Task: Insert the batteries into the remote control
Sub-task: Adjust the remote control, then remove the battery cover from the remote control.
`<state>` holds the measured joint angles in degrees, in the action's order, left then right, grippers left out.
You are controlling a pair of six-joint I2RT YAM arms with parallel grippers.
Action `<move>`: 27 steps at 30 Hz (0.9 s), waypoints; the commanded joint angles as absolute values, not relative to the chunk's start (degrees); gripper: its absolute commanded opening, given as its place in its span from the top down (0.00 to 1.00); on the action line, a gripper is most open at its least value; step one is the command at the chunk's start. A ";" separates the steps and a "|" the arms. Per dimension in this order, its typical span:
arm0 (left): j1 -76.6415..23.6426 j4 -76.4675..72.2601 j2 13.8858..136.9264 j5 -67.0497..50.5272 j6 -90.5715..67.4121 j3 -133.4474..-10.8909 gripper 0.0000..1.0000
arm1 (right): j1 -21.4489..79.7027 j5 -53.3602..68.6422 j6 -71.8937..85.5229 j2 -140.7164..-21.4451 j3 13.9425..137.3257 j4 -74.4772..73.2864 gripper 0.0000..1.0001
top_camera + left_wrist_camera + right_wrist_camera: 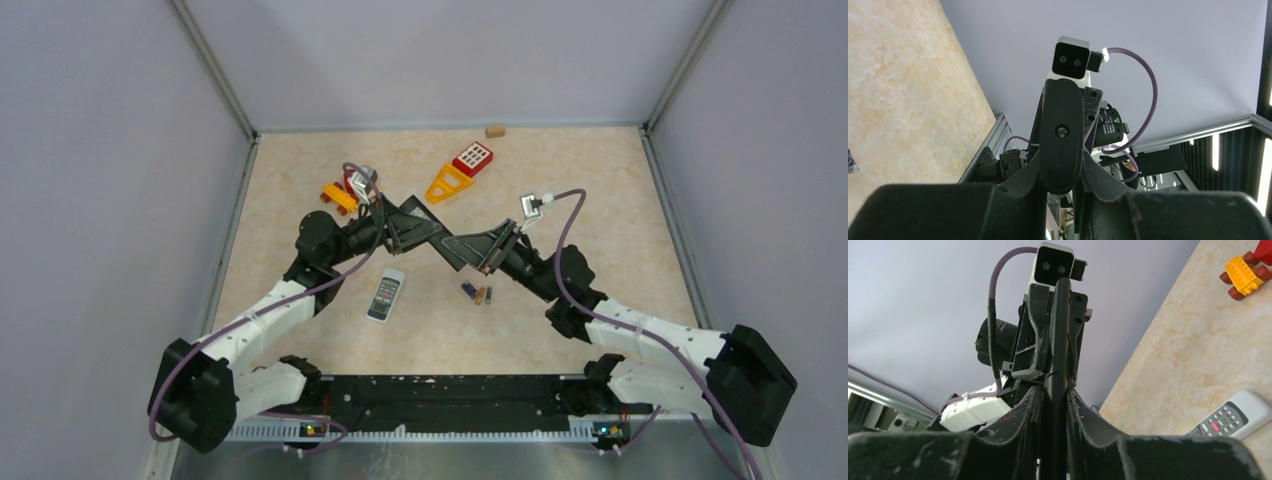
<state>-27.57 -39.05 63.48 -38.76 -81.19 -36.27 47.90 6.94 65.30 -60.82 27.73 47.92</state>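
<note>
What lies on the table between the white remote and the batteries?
Nothing; the table is bare between white remote and batteries, in the top view.

Pincer [1054, 390] around black slab [1060, 325]

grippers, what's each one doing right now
left gripper: closed on a black flat piece.
right gripper: closed on the same piece, seen edge-on between its fingers.
</note>
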 commanded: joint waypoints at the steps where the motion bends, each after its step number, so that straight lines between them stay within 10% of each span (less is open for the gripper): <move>1: -25.85 -45.61 62.35 -37.09 -85.20 -40.13 1.00 | 47.37 10.89 58.78 -58.03 26.68 47.22 0.82; 7: -25.84 -45.52 62.35 -36.79 -85.10 -40.32 1.00 | 47.27 11.01 60.67 -59.84 28.15 45.86 0.83; 14: -25.80 -43.21 63.02 -35.53 -80.28 -39.35 1.00 | 47.13 3.81 72.36 -62.78 27.69 40.34 0.39; 27: -25.82 -29.95 62.17 -31.66 -66.34 -41.87 1.00 | 46.74 1.85 76.46 -57.31 28.64 28.45 0.40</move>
<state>-26.02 -31.03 63.53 -33.95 -71.66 -38.20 47.35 2.79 75.48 -60.36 27.68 35.42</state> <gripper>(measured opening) 0.230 0.602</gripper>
